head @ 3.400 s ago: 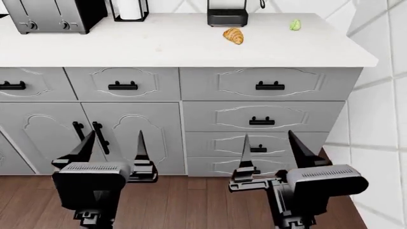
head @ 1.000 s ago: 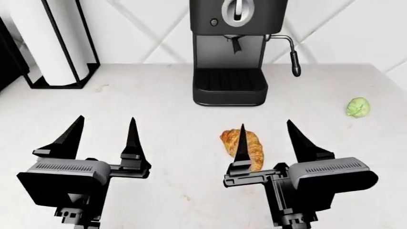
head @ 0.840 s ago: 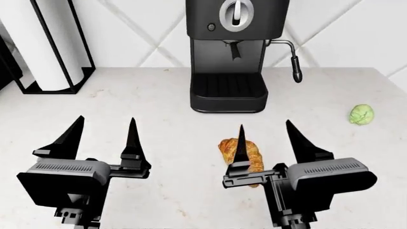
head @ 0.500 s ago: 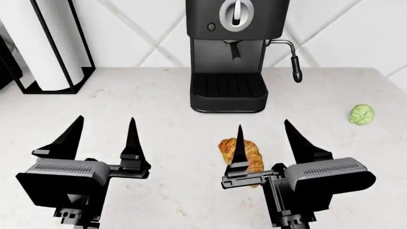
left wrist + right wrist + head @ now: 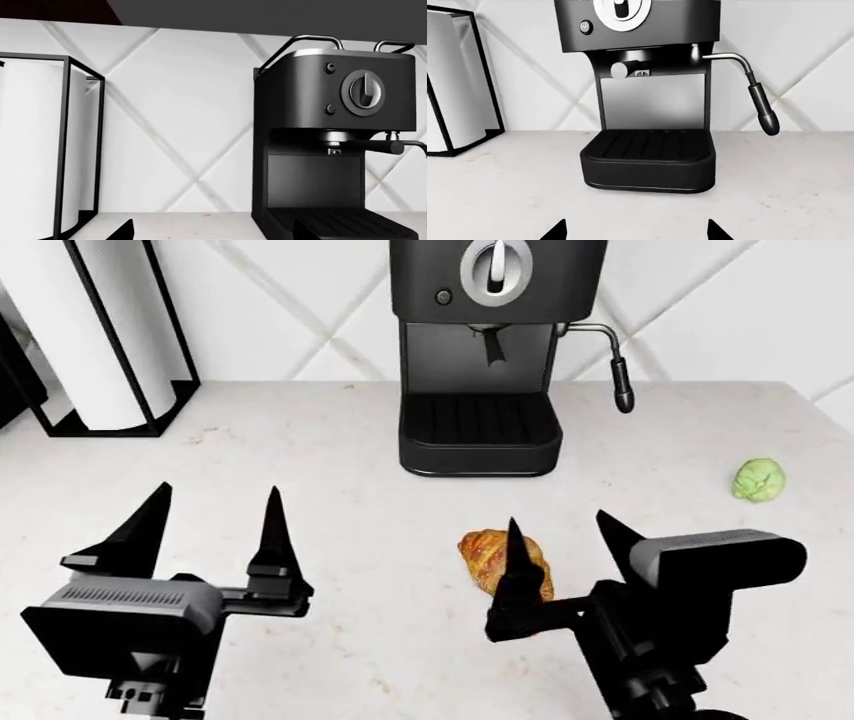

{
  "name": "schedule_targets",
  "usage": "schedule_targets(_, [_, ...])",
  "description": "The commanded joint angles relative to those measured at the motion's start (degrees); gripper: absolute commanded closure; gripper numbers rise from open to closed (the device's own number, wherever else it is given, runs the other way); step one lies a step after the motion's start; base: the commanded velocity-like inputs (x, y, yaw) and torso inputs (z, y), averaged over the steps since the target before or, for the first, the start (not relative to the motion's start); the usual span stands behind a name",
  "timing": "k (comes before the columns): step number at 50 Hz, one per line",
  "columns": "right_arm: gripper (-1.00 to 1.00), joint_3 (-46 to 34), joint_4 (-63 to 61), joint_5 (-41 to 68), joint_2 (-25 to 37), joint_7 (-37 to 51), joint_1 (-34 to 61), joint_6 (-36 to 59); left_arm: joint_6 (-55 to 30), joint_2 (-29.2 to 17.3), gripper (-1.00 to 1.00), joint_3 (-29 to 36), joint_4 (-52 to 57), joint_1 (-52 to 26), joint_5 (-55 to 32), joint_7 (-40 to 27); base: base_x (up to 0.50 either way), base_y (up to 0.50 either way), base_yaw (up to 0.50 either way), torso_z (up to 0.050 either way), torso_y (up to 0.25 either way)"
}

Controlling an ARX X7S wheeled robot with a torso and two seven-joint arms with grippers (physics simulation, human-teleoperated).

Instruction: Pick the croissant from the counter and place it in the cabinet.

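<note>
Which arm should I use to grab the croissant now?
Right. The right gripper hangs open with one finger overlapping the croissant, while the left gripper sits well off to its side over bare counter.

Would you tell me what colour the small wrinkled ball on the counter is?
Pale green; the ball shows best in the head view.

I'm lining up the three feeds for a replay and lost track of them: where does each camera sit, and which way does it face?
Head view: from the robot's head, down onto the counter; shows left gripper, right gripper, croissant.
Left wrist view: low by that gripper, facing the backsplash; only fingertips show.
Right wrist view: low, facing the coffee machine; fingertips show.
Shared: all see the coffee machine and paper towel holder.
</note>
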Motion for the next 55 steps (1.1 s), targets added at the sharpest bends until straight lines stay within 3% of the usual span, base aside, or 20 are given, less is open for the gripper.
schedule_targets(1, [-1.00, 11.8, -3.1, 33.2, 0.1, 17.0, 8.1, 20.2, -0.1, -0.5, -1.00, -0.3, 1.0, 0.5, -1.3, 0.1, 0.00, 0.00, 0.00, 0.000, 0.000])
schedule_targets(7, [-1.00, 11.3, 0.9, 49.8, 3.8, 30.7, 12.6, 19.2, -0.1, -0.7, -1.00, -0.3, 1.3, 0.6, -1.7, 0.2, 0.00, 0.00, 0.00, 0.000, 0.000])
schedule_targets(15, [-1.00, 9.3, 1.9, 54.7, 6.5, 35.1, 15.6, 18.5, -0.2, -0.9, -1.00, 0.0, 1.6, 0.6, -1.7, 0.0, 0.00, 0.00, 0.00, 0.000, 0.000])
schedule_targets(21, [-1.00, 3.5, 4.6, 59.9, 9.8, 42.5, 20.0, 19.0, -0.3, -1.1, -1.00, 0.1, 2.0, 0.7, -1.7, -0.2, 0.00, 0.00, 0.00, 0.000, 0.000])
schedule_targets(36, [-1.00, -2.8, 10.1, 68.7, 13.0, 48.8, 25.1, 15.4, -0.4, -1.5, -1.00, 0.2, 2.0, 0.3, -2.2, -0.2, 0.00, 0.00, 0.00, 0.000, 0.000])
schedule_targets(55, [-1.00, -4.4, 13.7, 69.6, 12.1, 47.3, 24.6, 13.2, -0.2, -1.8, -1.00, 0.2, 1.4, -0.1, -2.6, -0.2, 0.00, 0.00, 0.00, 0.000, 0.000])
